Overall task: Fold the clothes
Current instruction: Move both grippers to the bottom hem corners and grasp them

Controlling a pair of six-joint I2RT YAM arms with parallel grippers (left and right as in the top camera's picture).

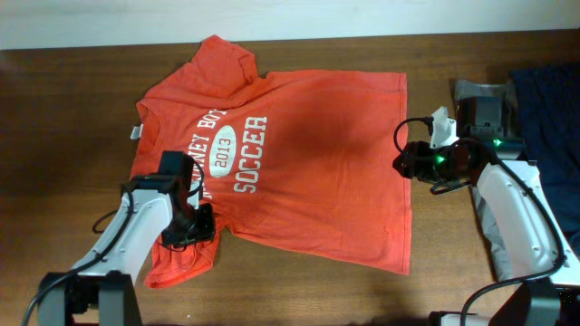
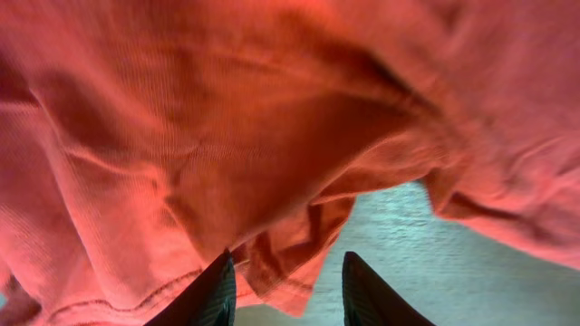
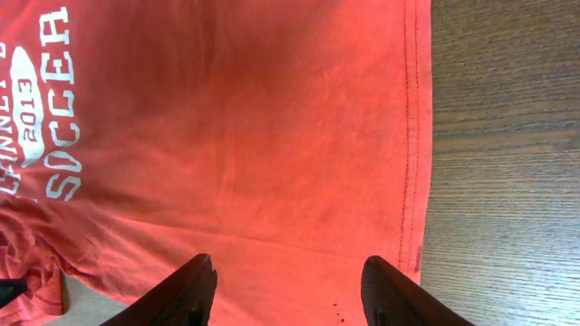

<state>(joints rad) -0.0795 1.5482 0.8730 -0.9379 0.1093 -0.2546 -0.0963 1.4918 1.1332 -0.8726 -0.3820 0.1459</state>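
Left end effector (image 2: pixel 287 264) half-open around T-shirt (image 2: pixel 227 136) fold

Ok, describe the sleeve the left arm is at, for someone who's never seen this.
An orange-red T-shirt covers the middle of the wooden table, print up. Its near sleeve lies crumpled at the front left, under the left pincer. The other sleeve lies at the far edge, no arm near.

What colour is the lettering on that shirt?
White lettering on the orange-red T-shirt; clearest overhead.
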